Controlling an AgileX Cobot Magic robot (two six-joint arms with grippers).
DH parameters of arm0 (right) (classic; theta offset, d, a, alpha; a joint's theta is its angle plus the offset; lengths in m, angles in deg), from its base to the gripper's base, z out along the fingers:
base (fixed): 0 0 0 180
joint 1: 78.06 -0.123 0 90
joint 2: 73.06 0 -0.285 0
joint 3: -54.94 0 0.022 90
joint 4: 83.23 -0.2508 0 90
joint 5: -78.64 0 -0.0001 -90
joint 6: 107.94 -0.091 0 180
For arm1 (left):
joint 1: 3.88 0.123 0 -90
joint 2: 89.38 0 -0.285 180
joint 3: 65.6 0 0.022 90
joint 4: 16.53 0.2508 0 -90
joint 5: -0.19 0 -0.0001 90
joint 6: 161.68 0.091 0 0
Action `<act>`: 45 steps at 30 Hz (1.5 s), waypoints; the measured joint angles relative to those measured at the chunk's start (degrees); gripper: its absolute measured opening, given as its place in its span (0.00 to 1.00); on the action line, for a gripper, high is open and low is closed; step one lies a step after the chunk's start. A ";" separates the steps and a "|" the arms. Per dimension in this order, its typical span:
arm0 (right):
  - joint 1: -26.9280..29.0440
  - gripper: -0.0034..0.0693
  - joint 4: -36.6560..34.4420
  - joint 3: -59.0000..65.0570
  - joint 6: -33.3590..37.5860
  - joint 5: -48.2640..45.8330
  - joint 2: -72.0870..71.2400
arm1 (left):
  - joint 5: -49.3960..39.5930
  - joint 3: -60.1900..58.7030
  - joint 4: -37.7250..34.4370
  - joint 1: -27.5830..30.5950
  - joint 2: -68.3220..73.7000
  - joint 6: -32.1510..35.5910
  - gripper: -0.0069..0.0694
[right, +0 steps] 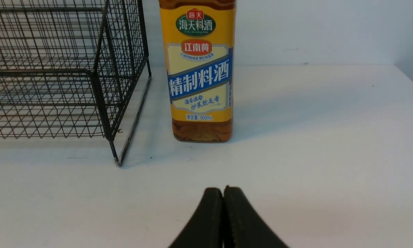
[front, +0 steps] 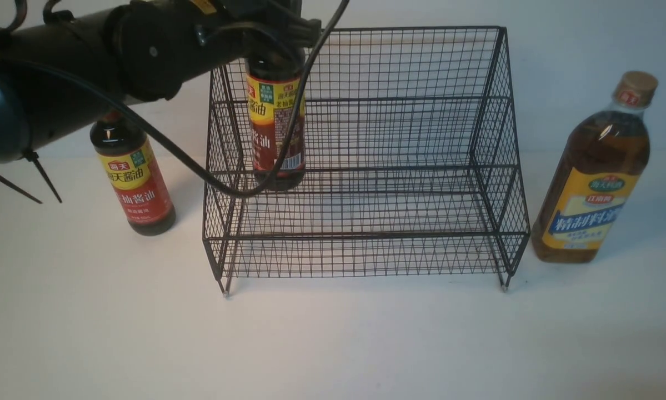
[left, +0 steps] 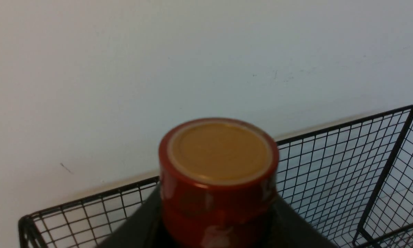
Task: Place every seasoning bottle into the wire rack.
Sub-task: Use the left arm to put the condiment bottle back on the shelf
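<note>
1. Hanging upright inside the left end of the wire rack (front: 366, 238), the first soy-sauce bottle (front: 276, 130) has its base level with the upper step. Whether the base touches the mesh cannot be told from the front view.
2. The left gripper (left: 216, 220) is clamped on this bottle's red neck, just below the tan cap (left: 220, 151). Its dark fingers (left: 137, 227) flank the neck on both sides. The arm reaches in over the rack's top rim from the left.
3. Progress, as judged: one bottle of three is inside the rack but not yet released. No bottle stands free in the rack.
4. The second soy-sauce bottle (front: 138, 183) stands upright on the table (front: 333, 344), just beside the rack's left wall and outside it. The left arm passes above its cap.
5. The amber bottle (front: 594, 178) stands upright on the table, near the rack's right wall and outside it.
6. The right gripper (right: 223, 213) has its jaws pressed together with nothing between them. It sits low over the table, facing the amber bottle's label and well apart from it.
7. Outstanding, as judged: release the first bottle, then rack the other two.
</note>
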 joint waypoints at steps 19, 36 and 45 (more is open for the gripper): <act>0.00 0.03 0.00 0.00 0.00 0.00 0.00 | -12.19 0.59 -4.40 0.06 3.89 1.88 0.44; 0.00 0.03 0.00 0.00 0.00 0.00 0.00 | -18.79 1.14 -4.42 0.30 -1.94 1.58 0.65; 0.00 0.03 0.00 0.00 0.00 0.00 0.00 | -21.46 1.19 -3.35 2.41 -5.85 1.58 0.62</act>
